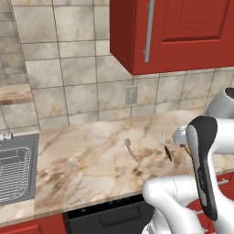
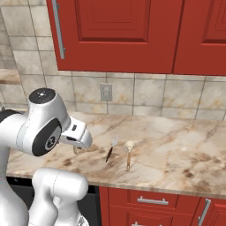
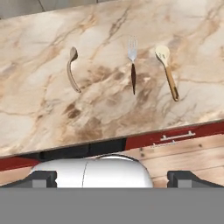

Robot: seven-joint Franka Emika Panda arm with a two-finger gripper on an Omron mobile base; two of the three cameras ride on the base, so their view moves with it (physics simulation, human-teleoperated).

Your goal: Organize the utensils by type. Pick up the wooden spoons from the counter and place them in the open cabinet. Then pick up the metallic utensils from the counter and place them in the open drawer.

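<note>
Utensils all lie on the bench (image 3: 43,131), nothing stowed: pale wooden spoon (image 3: 72,69) at ten o'clock in the hand view, fork (image 3: 133,65) at twelve, brown-handled spoon (image 3: 167,72) at one, while the fingers (image 3: 112,178) hang released and empty above.
</note>
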